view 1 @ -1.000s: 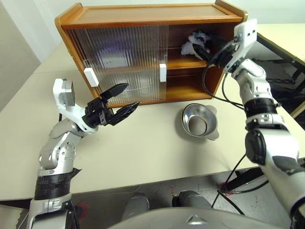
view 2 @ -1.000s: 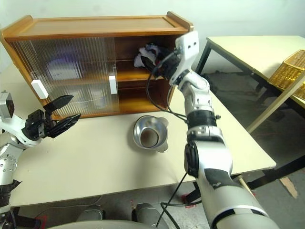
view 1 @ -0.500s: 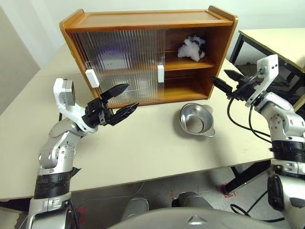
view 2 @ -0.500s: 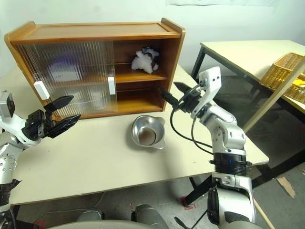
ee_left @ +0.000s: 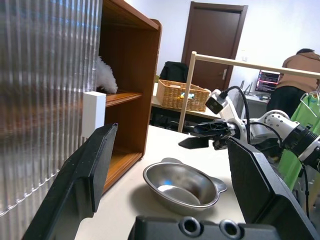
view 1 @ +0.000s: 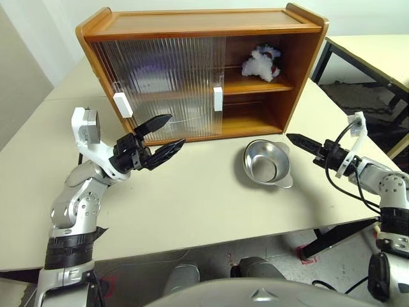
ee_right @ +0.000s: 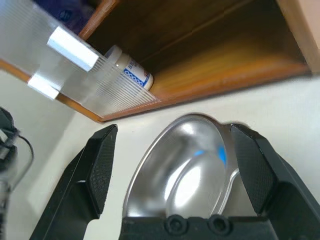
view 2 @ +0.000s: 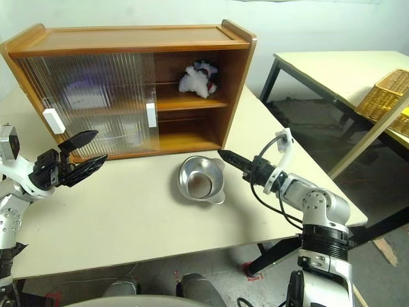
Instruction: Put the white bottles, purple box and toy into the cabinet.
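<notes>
The wooden cabinet (view 1: 192,22) stands at the back of the table, its ribbed sliding doors covering the left part and the right part open. The toy (view 1: 261,62), white and fluffy, lies on the open upper shelf. One white bottle (ee_right: 131,70) with a blue label stands on the lower shelf just behind the door's edge. A purple blur (view 1: 155,66) behind the ribbed door may be the purple box. My left gripper (view 1: 177,128) hovers open and empty in front of the doors. My right gripper (view 2: 220,153) is open and empty, just right of the steel bowl.
A shiny steel bowl (view 1: 267,163) sits on the table in front of the cabinet's open side. A second table (view 2: 332,70) with a wicker basket (view 2: 386,96) stands to the right across a gap. A person (ee_left: 300,65) stands far behind.
My right gripper has drawn back from the upper shelf, leaving the toy there, and has sunk and rolled to a spot beside the bowl. The left gripper has kept still.
</notes>
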